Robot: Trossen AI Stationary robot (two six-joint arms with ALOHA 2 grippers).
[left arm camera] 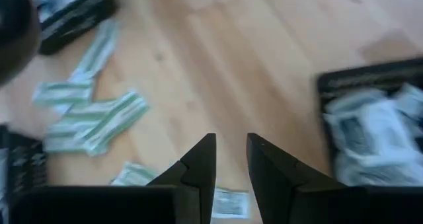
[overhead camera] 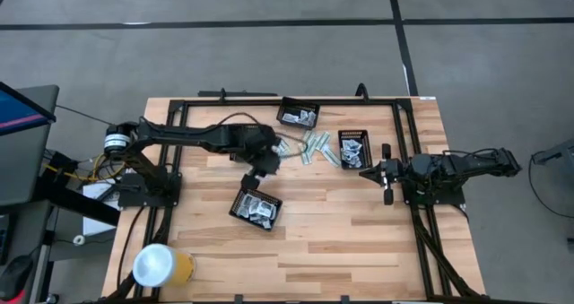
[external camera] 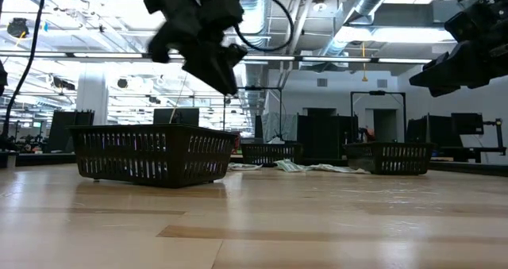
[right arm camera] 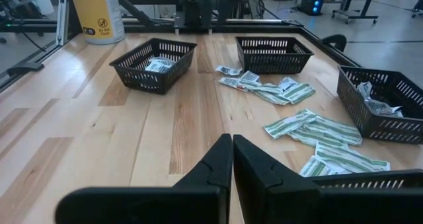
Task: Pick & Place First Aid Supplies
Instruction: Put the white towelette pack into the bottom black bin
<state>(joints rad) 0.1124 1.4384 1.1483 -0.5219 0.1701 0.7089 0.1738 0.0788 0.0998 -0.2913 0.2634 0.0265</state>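
The left wrist view is blurred: the sachets (left arm camera: 370, 135) in the mesh tray (left arm camera: 330, 85) show no readable marks, and that tray runs off the picture's edge. In the low view the left pincer (external camera: 226, 78) is a dark shape; its fingertips cannot be told apart.

Bright overhead light; blurred left wrist view.
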